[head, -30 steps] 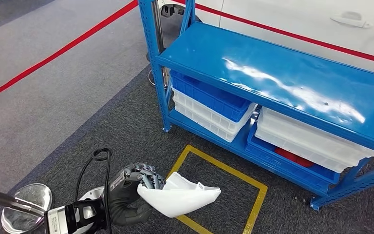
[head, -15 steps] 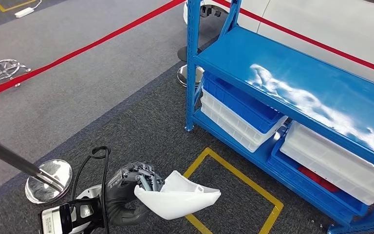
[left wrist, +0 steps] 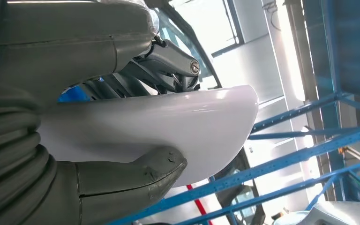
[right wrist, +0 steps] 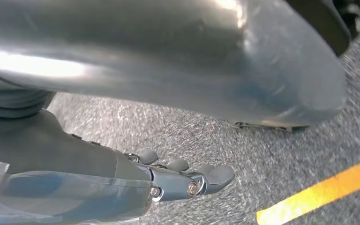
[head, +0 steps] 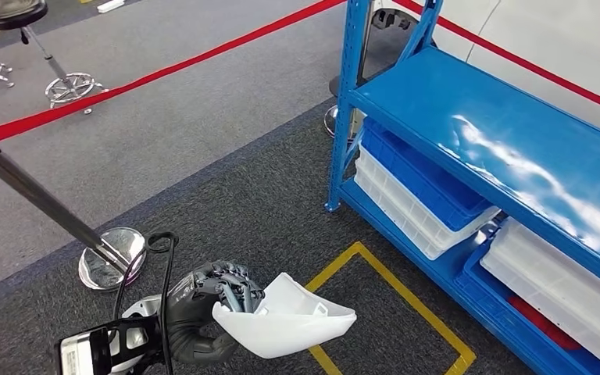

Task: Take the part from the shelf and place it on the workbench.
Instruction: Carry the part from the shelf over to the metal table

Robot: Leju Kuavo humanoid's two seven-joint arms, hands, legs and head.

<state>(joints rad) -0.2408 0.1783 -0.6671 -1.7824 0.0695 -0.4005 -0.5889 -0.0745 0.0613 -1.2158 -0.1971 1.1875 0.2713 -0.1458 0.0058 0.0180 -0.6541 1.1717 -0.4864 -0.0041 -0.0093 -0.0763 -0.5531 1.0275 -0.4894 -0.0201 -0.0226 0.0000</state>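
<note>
Left hand: the left hand [head: 203, 312] holds the white part [head: 285, 324], low in the frame, thumb under, fingers [left wrist: 168, 56] on top.
Right hand: the right hand [right wrist: 187, 180] hangs over the floor, holding nothing, fingers a little apart.
Shelf: the blue shelf [head: 516, 156] is at the right.
Risk: the part is smooth and pokes out past the hand. A bump or a shaky step could make it slip and fall.

Glossy smooth white curved plastic part [head: 285, 320]; shiny blue painted metal shelf [head: 508, 156]; rough matt dark grey carpet floor [head: 234, 211].
</note>
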